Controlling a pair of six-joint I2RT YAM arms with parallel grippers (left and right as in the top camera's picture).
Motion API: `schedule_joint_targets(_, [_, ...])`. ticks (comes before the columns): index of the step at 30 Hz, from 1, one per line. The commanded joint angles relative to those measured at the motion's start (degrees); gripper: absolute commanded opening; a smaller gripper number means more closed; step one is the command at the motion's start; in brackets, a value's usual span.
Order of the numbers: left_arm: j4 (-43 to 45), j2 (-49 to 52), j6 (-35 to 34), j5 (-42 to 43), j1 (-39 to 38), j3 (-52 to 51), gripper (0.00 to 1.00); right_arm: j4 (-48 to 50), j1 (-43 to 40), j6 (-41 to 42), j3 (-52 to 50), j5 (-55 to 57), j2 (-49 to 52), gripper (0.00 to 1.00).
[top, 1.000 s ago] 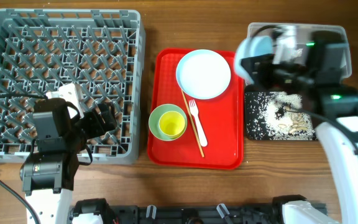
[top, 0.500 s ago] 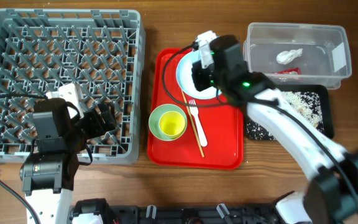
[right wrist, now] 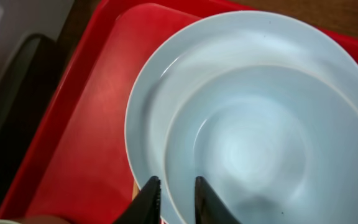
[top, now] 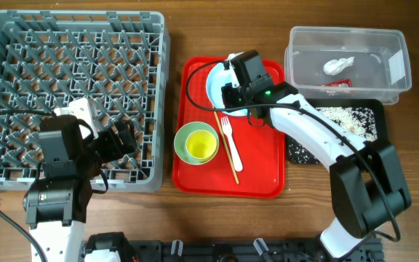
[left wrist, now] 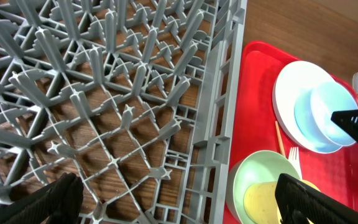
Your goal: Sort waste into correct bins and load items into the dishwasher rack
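Note:
The pale blue bowl (right wrist: 253, 149) sits upright on the pale blue plate (right wrist: 166, 81) at the back of the red tray. My right gripper (right wrist: 176, 182) stands slightly open astride the bowl's near rim, one finger inside and one outside. In the overhead view this gripper (top: 233, 93) covers most of the plate (top: 215, 91). My left gripper (left wrist: 176, 194) hangs wide open and empty over the grey dishwasher rack (top: 71, 44), near its front right corner. A pale green bowl (top: 192, 132) holding a yellow cup (top: 201, 146), a white fork (top: 230, 138) and a chopstick (top: 225, 149) lie on the tray.
The red tray (top: 260, 171) lies between the rack and the bins. The clear tub (top: 373, 62) at the back right holds a white tissue (top: 338, 65) and a red-and-white wrapper (top: 337, 84). The black tray (top: 380, 127) in front of it holds rice grains (top: 340, 116).
My right arm swung left from above the bins to the red tray, carrying the blue bowl onto the plate. Its jaws have parted slightly. The left arm has not moved.

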Motion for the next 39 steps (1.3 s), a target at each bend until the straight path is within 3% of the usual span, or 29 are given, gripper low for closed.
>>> schedule_joint_targets(1, [0.1,-0.3,-0.3,0.7,-0.4,1.0,1.0,-0.8,0.0,0.8,0.6,-4.6,-0.6,0.36])
schedule_joint_targets(8, [0.1,-0.3,-0.3,0.7,-0.4,1.0,1.0,-3.8,0.0,1.5,0.6,-7.1,-9.4,0.36])
schedule_joint_targets(15, [0.1,-0.3,-0.3,0.7,-0.4,1.0,1.0,-9.9,0.9,3.9,0.6,-17.6,-17.7,0.35])
schedule_joint_targets(21, [0.1,-0.3,-0.3,0.7,-0.4,1.0,1.0,-18.9,3.6,4.7,-0.2,-17.9,-15.2,0.35])
schedule_joint_targets(33, [0.1,-0.3,-0.3,0.7,-0.4,1.0,1.0,-19.8,7.1,11.4,-2.9,-17.9,-5.9,0.32])
schedule_joint_targets(39, [0.1,-0.3,-0.3,0.7,-0.4,1.0,1.0,-19.6,7.4,13.0,-2.9,-17.9,-2.3,0.21])
